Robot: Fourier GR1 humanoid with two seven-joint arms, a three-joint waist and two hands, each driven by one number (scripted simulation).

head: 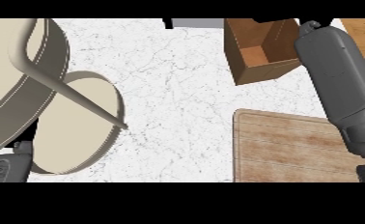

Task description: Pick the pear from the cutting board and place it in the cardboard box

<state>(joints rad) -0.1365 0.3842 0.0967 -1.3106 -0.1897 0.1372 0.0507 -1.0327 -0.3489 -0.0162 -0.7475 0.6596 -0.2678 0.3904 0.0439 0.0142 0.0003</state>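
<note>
The pear is nowhere I can see. The light wooden cutting board (288, 150), at the table's near right, shows only bare grain, though the right forearm covers its far right edge. My guess is that the fruit is either up in the hand or down in the box, but I cannot tell which.

The open brown cardboard box (251, 71) stands just beyond the board with its flaps up. The part of its floor that shows holds no fruit. The grey right forearm (331, 73) reaches across the board's right side and past the box's right wall. That would suit carrying something over to the opening.

Of the right robot hand (311, 24) only a dark sliver shows at the top edge, so I cannot tell whether it is spread or closed round anything. The left robot hand (13, 165) is a dark shape in the near left corner, partly behind a rim. Its state is just as unclear.

The white marbled table (178, 97) carries all of this. Two large pale beige round vessels (75, 126) crowd its left side.
</note>
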